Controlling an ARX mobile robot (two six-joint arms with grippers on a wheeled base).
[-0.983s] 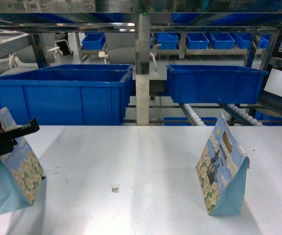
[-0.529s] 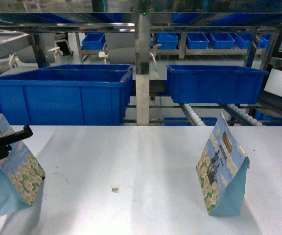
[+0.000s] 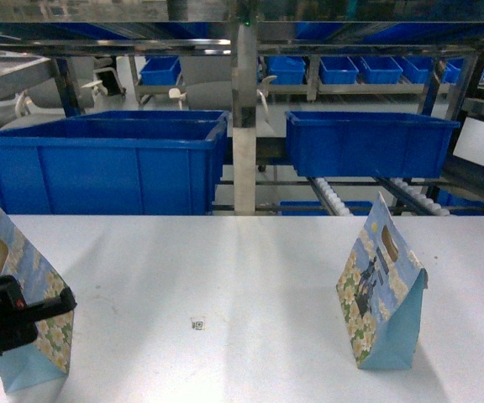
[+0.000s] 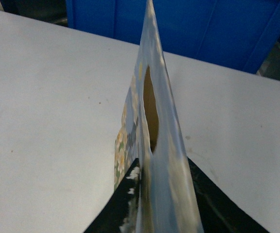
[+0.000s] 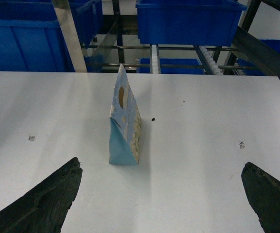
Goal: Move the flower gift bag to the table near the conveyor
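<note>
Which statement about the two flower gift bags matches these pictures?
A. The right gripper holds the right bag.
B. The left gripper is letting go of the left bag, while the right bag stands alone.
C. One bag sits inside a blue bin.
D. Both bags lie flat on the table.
B: the left gripper is letting go of the left bag, while the right bag stands upright on the table, and the right gripper is open, well short of it.
</note>
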